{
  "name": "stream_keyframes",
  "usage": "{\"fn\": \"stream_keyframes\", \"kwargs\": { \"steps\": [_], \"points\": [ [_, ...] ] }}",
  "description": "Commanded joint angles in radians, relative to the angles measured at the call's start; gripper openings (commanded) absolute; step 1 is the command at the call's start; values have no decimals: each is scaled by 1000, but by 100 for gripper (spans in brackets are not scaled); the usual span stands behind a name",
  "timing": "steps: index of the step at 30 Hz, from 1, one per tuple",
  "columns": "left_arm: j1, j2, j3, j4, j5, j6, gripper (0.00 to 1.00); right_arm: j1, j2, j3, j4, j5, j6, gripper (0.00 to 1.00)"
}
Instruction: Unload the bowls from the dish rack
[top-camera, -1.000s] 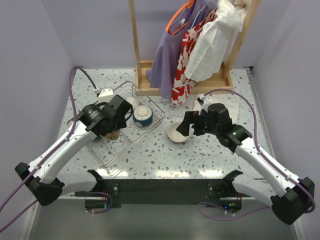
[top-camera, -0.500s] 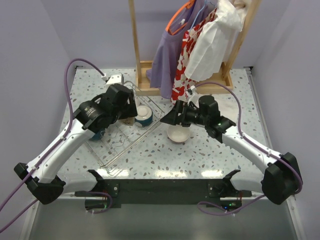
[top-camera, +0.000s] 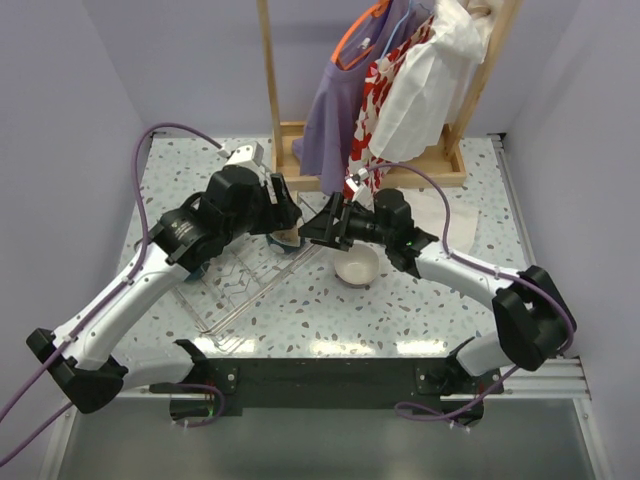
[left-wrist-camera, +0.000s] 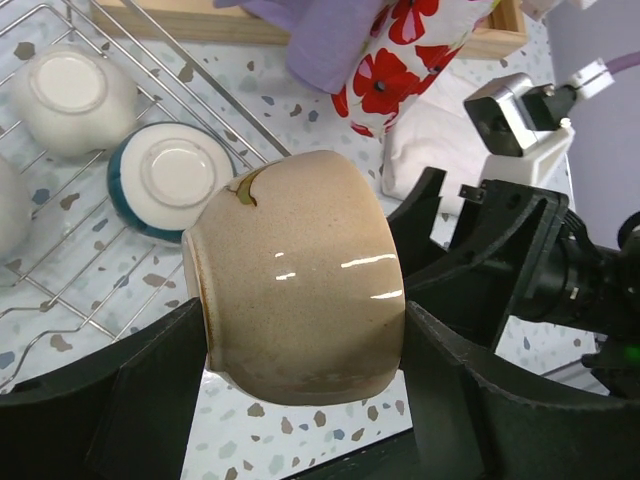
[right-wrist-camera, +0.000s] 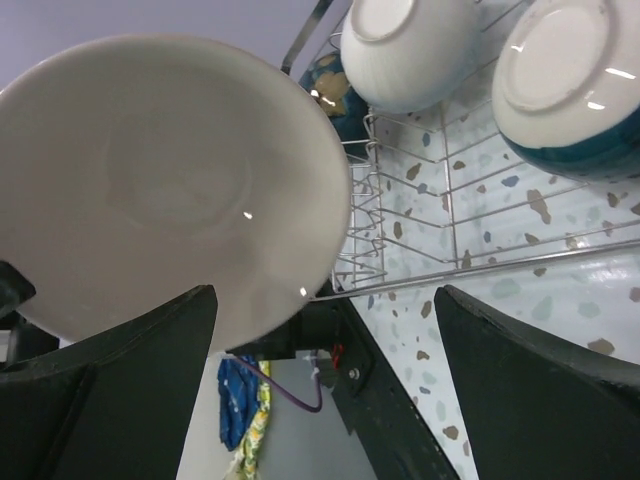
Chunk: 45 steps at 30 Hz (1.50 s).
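Left claw (left-wrist-camera: 303, 345): clamped on a round beige ceramic bowl (left-wrist-camera: 300, 270), one finger on either side of its wall, the bowl tipped on its side.
Right claw (right-wrist-camera: 325, 350): spread wide, gripping nothing. The beige bowl's pale round face sits just ahead of it, and no contact is discernible.
Change: a second ago the left claw was lower above the silver wire dish rack (top-camera: 235, 290), and the right claw hung over a white bowl (top-camera: 357, 267) on the speckled tabletop (top-camera: 420, 320). Now the beige bowl is higher and both claws meet above the rack's far corner.
Judgement: a hand-over is under way, with the bowl out of the rack but not yet set down.
Beneath the left claw, in the rack: upturned white bowl (left-wrist-camera: 70, 90), teal-banded bowl (left-wrist-camera: 170, 180).
Pose: the left arm reaches forward and rightward with its wrist rolled. The right arm stretches leftward, the white bowl on the tabletop behind its claw.
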Motion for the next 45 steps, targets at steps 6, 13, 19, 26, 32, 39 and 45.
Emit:
{"fn": "stream_keyframes", "kwargs": {
  "steps": [6,13,19,26,32,39,45],
  "points": [
    [5,-88,-92,238,89,-80,0,23,78,26,268,-40,155,89],
    [5,-120,-147,307,149,-123,0,22,82,3,287,-34,159,61],
    [5,-148,-163,305,120,-125,0,22,61,-18,251,-18,129,8],
    [5,-170,-190,278,91,-114,24,20,-17,-20,83,25,11,0],
    [5,-209,-195,192,-24,-48,69,22,-120,49,-261,115,-182,0],
    [5,-269,-184,75,-206,62,100,22,-215,153,-679,297,-394,0],
    [5,-335,-258,44,-331,171,100,20,-229,270,-972,515,-520,0]
  ]
}}
